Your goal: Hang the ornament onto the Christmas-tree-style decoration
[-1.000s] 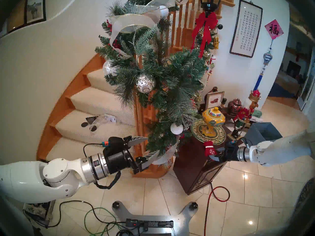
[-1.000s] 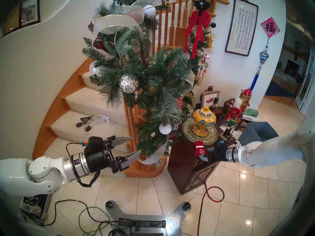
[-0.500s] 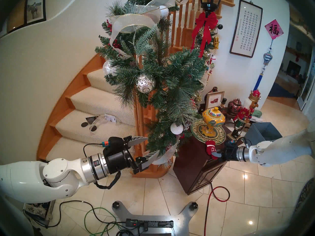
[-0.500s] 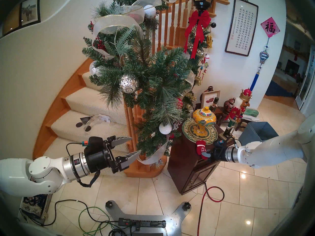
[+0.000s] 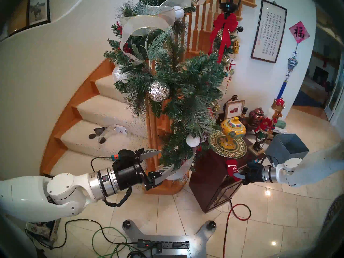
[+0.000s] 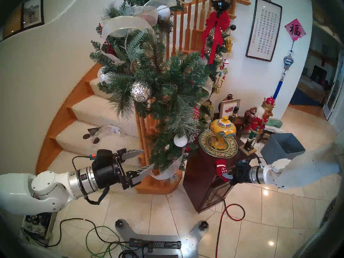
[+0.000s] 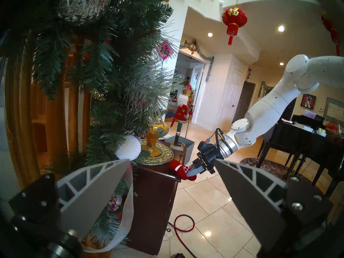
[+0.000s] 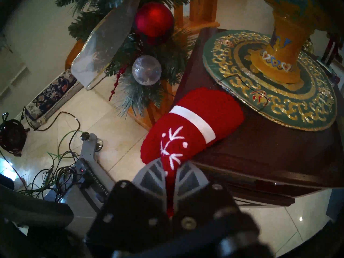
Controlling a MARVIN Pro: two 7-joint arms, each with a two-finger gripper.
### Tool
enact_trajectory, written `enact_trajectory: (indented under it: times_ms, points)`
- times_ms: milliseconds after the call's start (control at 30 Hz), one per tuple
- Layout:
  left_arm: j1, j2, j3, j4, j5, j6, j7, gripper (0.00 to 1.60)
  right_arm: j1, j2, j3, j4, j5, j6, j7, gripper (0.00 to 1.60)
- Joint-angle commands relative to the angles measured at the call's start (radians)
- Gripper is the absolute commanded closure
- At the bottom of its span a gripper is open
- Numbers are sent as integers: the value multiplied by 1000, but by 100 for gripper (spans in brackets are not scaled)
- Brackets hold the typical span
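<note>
The red knitted mitten (image 5: 231, 168) with a white cuff band and a white snowflake is pinched at its fingertip end by my right gripper (image 5: 237, 175), which is shut on it. In the right wrist view the mitten (image 8: 188, 125) lies tilted, its cuff over the top of a dark wooden cabinet (image 8: 260, 149). A thin dark string (image 8: 243, 82) lies on the plate beside the cuff. The green frosted pine garland (image 5: 186, 84) with silver ribbon and balls hangs on the stair post, left of the mitten. My left gripper (image 5: 166, 158) is open and empty, at the garland's lower tip.
A yellow lidded jar (image 5: 232, 129) stands on a green-gold plate (image 5: 240, 149) on the cabinet, behind the mitten. A nutcracker (image 5: 266, 129) and a grey bin (image 5: 286, 147) stand to the right. A tinsel garland with a red bow (image 5: 224, 28) hangs behind. Cables (image 5: 104, 239) lie on the floor.
My right gripper has drawn back to the right and a little down with the mitten, which has tipped from upright to slanted. The left arm has not moved.
</note>
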Motion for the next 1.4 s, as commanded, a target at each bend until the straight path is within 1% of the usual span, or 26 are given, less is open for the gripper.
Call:
enact_trajectory:
  times_ms: [0, 33, 67, 100, 133, 167, 233, 267, 433, 467, 533, 567, 600, 667, 700, 767, 800, 833, 933, 967, 1000, 1033, 1067, 1100, 1133, 1367]
  points:
    - [-3, 2, -4, -1, 0, -3, 2, 0, 132, 95, -32, -55, -66, -28, -15, 160]
    - [-3, 2, -4, -1, 0, -3, 2, 0, 112, 108, -5, -46, -79, -32, -10, 160]
    - [-3, 2, -4, -1, 0, -3, 2, 0, 153, 117, -39, -68, -85, -35, -15, 160]
    - [-3, 2, -4, -1, 0, -3, 2, 0, 134, 131, -12, -60, -97, -39, -10, 160]
    - [-3, 2, -4, -1, 0, -3, 2, 0, 172, 139, -44, -78, -102, -40, -13, 160]
    - [-3, 2, -4, -1, 0, -3, 2, 0, 164, 152, -29, -74, -113, -45, -8, 160]
    - [-3, 2, -4, -1, 0, -3, 2, 0, 202, 175, -54, -94, -134, -47, -8, 160]
    - [-3, 2, -4, -1, 0, -3, 2, 0, 194, 189, -38, -92, -147, -52, -3, 160]
    - [-3, 2, -4, -1, 0, -3, 2, 0, 260, 252, -67, -122, -206, -51, 3, 160]
    - [-3, 2, -4, -1, 0, -3, 2, 0, 250, 253, -61, -115, -208, -60, 8, 160]
    - [-3, 2, -4, -1, 0, -3, 2, 0, 286, 291, -72, -130, -238, -52, 15, 160]
    - [-3, 2, -4, -1, 0, -3, 2, 0, 287, 293, -74, -128, -240, -59, 19, 160]
    - [-3, 2, -4, -1, 0, -3, 2, 0, 319, 307, -97, -139, -253, -55, 22, 160]
    - [-3, 2, -4, -1, 0, -3, 2, 0, 305, 312, -85, -132, -257, -62, 28, 160]
    - [-3, 2, -4, -1, 0, -3, 2, 0, 329, 319, -106, -138, -264, -61, 30, 160]
    - [-3, 2, -4, -1, 0, -3, 2, 0, 346, 329, -121, -141, -276, -66, 36, 160]
    - [-3, 2, -4, -1, 0, -3, 2, 0, 342, 334, -117, -138, -283, -70, 39, 160]
    - [-3, 2, -4, -1, 0, -3, 2, 0, 370, 339, -143, -145, -290, -70, 41, 160]
    - [-3, 2, -4, -1, 0, -3, 2, 0, 399, 352, -171, -149, -310, -81, 55, 160]
    - [-3, 2, -4, -1, 0, -3, 2, 0, 395, 355, -168, -147, -315, -89, 61, 160]
    - [-3, 2, -4, -1, 0, -3, 2, 0, 423, 359, -195, -152, -321, -91, 63, 160]
    - [-3, 2, -4, -1, 0, -3, 2, 0, 416, 361, -188, -149, -327, -96, 65, 160]
    - [-3, 2, -4, -1, 0, -3, 2, 0, 449, 365, -220, -155, -337, -96, 64, 160]
    - [-3, 2, -4, -1, 0, -3, 2, 0, 432, 367, -205, -151, -342, -106, 69, 160]
    - [-3, 2, -4, -1, 0, -3, 2, 0, 453, 370, -226, -155, -348, -111, 73, 160]
    - [-3, 2, -4, -1, 0, -3, 2, 0, 521, 384, -288, -173, -381, -159, 102, 160]
